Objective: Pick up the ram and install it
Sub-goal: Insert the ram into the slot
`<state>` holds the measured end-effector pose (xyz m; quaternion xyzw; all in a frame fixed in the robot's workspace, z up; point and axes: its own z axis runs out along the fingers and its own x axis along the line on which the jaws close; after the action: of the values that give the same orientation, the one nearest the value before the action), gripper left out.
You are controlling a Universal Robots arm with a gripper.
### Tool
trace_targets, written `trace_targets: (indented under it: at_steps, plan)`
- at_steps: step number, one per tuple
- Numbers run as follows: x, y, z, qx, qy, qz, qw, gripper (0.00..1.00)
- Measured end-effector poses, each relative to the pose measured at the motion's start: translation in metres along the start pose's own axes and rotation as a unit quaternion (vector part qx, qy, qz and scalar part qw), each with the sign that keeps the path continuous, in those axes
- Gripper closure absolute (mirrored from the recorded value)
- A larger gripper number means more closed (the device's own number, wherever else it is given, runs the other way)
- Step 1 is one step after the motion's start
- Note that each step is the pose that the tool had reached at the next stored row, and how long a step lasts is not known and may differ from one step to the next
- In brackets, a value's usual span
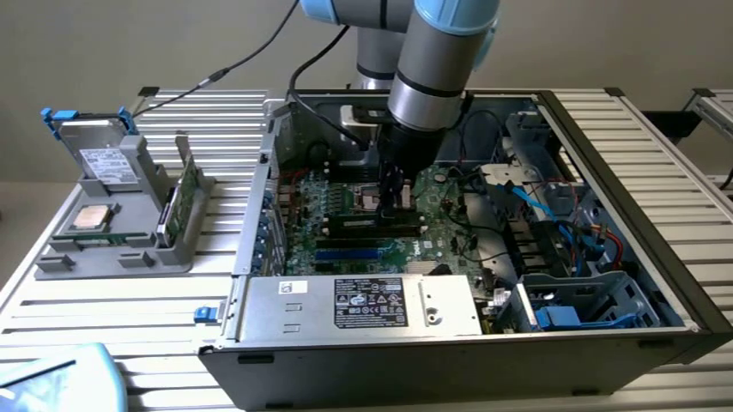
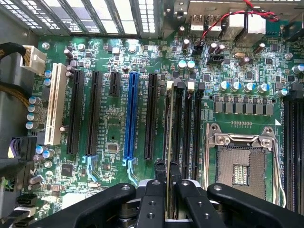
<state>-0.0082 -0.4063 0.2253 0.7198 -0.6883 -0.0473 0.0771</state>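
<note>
Between the jaws the ram (image 2: 169,137) shows merely edge-on, its gripped end hidden by them; whether it is seated cannot be told.

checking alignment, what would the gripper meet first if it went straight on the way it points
Probably the black memory slots on the motherboard: the gripper, shut on the ram, points straight down at them. Exactly which slot is unclear.

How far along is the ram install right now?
Done: the ram is picked up, clamped in the shut gripper inside the case. In hand: it hangs edge-on along a memory slot beside the processor socket. Left: seating and release; how deep it sits I cannot tell.
</note>
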Motion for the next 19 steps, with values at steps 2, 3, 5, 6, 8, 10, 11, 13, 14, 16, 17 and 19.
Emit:
trace_targets:
  at_steps: [2,3,5,6,8,10,11,13,14,16,17,19]
  plan:
    - [0.000,-0.0005,0.0005,-0.0011,0.0003,0.000,1.0000,0.86]
    - [0.000,-0.0007,0.0008,-0.0019,0.0005,0.000,1.0000,0.86]
    - [0.000,-0.0016,0.0013,-0.0039,0.0008,0.000,1.0000,0.86]
    - [0.000,-0.0022,0.0015,-0.0051,0.0009,0.000,1.0000,0.86]
    - [0.000,-0.0036,0.0018,-0.0081,0.0009,0.000,1.0000,0.86]
    - [0.000,-0.0049,0.0023,-0.0108,0.0008,-0.001,0.9999,0.86]
    - [0.000,-0.0056,0.0025,-0.0122,0.0008,-0.001,0.9999,0.86]
    - [0.000,-0.0068,0.0030,-0.0151,0.0006,-0.001,0.9999,0.86]
    - [0.000,-0.0074,0.0032,-0.0165,0.0006,-0.001,0.9999,0.86]
    - [0.000,-0.0087,0.0036,-0.0200,0.0005,-0.001,0.9998,0.86]
    - [0.000,-0.0093,0.0037,-0.0218,0.0004,-0.001,0.9998,0.86]
    - [0.000,-0.0105,0.0038,-0.0258,0.0003,-0.001,0.9997,0.86]
